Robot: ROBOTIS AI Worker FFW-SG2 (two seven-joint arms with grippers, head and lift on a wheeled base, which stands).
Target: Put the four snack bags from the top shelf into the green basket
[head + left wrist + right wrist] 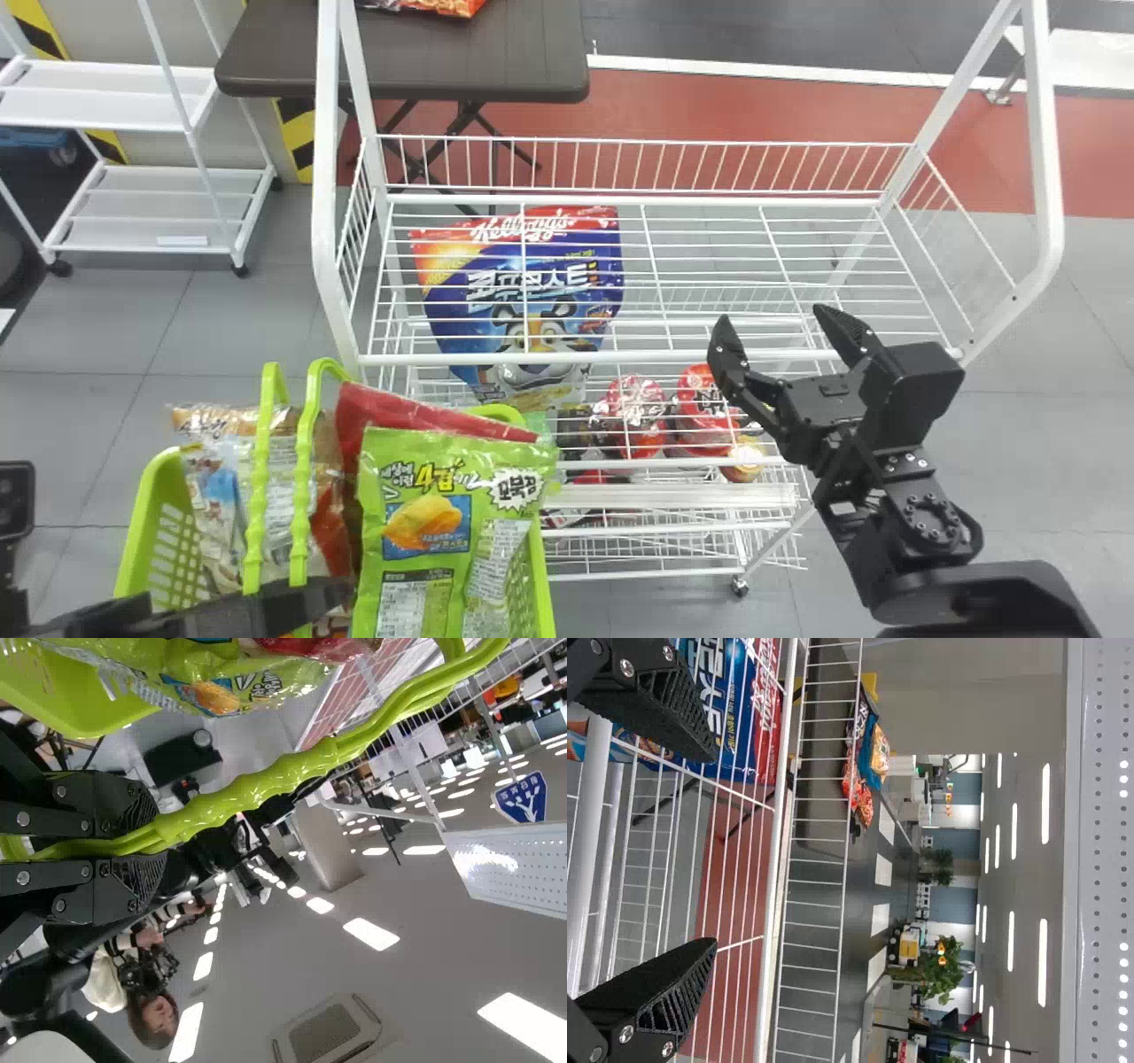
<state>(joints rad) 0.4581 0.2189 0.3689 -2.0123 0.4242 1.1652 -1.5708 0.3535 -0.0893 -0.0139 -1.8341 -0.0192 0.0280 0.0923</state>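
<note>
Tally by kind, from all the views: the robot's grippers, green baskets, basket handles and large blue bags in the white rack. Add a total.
Grippers: 2, left gripper and right gripper
Green basket: 1
Basket handles: 2
Large blue bag: 1
Total: 6

We see a blue-red bag [523, 301] under the rack's [691, 357] upper wires, nr L edge; red pkgs [704, 412] lower, twd the middle. Behind: brown table [292, 53] w/ red pkt [447, 7] back from its nr edge; white shelving [133, 190] to its L.
</note>
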